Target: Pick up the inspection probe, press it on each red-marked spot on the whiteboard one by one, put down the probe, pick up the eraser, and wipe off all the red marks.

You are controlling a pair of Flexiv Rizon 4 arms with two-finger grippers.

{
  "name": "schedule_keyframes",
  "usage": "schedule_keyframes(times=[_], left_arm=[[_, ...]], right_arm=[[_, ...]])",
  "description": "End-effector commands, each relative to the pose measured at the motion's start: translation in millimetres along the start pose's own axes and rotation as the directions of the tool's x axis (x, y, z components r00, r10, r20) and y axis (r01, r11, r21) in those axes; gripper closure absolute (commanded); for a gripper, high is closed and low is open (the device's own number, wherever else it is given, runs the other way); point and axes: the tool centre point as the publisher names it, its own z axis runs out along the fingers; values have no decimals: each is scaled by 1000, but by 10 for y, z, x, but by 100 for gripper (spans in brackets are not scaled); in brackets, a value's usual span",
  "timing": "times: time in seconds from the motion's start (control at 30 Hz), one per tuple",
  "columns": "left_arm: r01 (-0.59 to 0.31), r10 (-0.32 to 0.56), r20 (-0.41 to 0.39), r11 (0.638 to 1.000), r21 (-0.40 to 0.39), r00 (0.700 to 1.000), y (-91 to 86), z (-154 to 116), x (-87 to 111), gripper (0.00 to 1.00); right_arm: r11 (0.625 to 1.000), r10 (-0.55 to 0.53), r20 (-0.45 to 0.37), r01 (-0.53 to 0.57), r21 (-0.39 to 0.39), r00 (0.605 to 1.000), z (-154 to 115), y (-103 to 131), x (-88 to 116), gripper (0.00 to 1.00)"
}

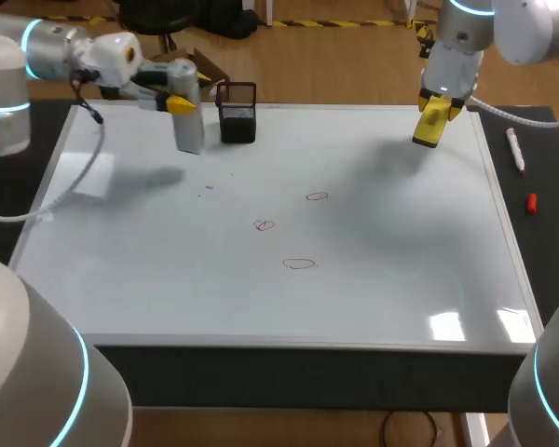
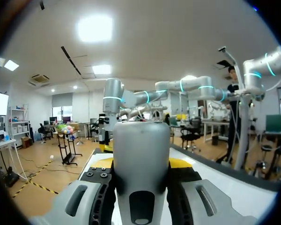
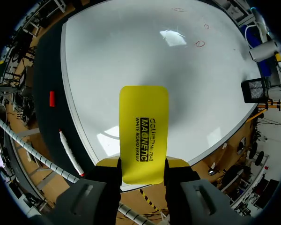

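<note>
Your left pincer (image 1: 181, 103) was closed on the probe (image 1: 189, 126). Both fingers pressed the fat grey tube from two sides. The probe pointed down from the pincer over the whiteboard (image 1: 401, 279). I could not tell if its tip touched the board. In the left wrist view the probe (image 2: 140, 145) filled the whole gap between the two yellow tips. A small black basket (image 1: 238, 113) stood just beside this pincer, on the side toward your other arm.

Your right pincer (image 1: 434, 112) was closed on the eraser (image 1: 427, 133). In the right wrist view the flat yellow eraser (image 3: 144, 126) stuck out ahead of the fingers. They gripped its near end from both sides. The eraser hung in the air above the board, and its shadow lay on the white under it.

Three red marks (image 1: 299, 264) sat on the board between your two pincers. They were well apart from both of them and closer to the robot's body. A white marker pen (image 1: 515, 149) lay off the board on the dark table (image 1: 545, 251), near the right pincer on its outer side. A little red cap (image 1: 531, 202) lay on the same dark strip, farther from that pincer than the pen was.
</note>
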Motion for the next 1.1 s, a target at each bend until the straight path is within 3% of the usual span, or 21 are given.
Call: schedule_keyframes(times=[0.03,0.3,0.7,1.1], left_arm=[[-5,9,100,999,-34,995,-97,-252,-8,100],[0,6,179,999,-33,984,-115,-620,-155,100],[35,-32,261,999,-6,965,-37,-914,-219,100],[35,-32,261,999,-6,965,-37,-914,-219,100]], right_arm=[[1000,-2,-4,2,1,1000,-9,-8,2,100],[1000,-2,-4,2,1,1000,-9,-8,2,100],[1000,-2,-4,2,1,1000,-9,-8,2,100],[1000,-2,-4,2,1,1000,-9,-8,2,100]])
